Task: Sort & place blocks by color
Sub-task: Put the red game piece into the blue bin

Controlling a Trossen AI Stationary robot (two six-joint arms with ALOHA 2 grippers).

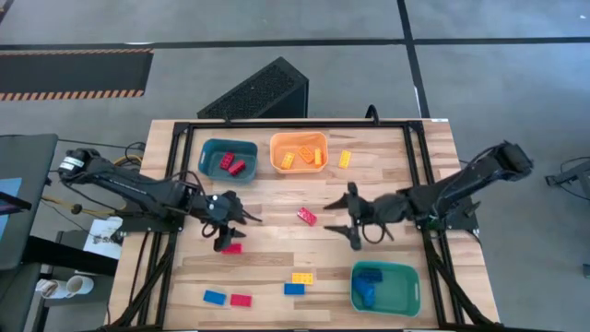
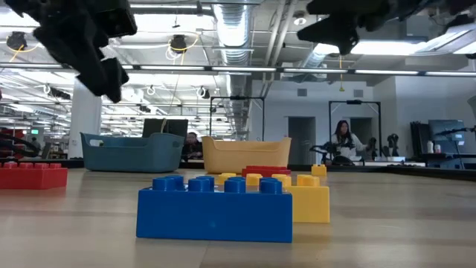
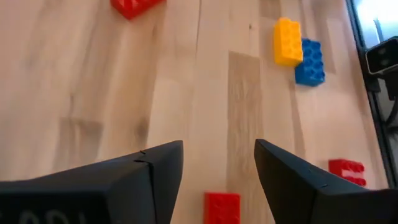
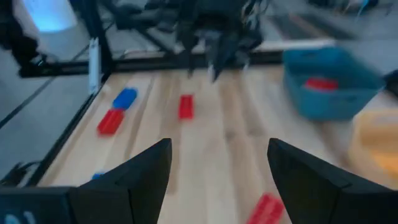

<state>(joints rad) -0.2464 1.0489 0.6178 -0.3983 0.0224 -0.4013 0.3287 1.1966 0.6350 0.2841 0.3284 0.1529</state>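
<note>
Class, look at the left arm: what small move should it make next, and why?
Probably lower the open left tool onto the small red studded plastic brick just beneath it: its fingers are spread, nothing is held, and that brick lies loose on the wooden table.

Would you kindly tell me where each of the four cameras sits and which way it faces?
High view: above the table, looking straight down; both arms show, left gripper, right gripper.
Low view: at tabletop height, facing the room across a blue block; arms hang overhead.
Left wrist view: past its open fingers, over a red block.
Right wrist view: past its open fingers, toward the left arm.
Shared: the yellow block beside the blue block, seen in the low and left wrist views.
</note>
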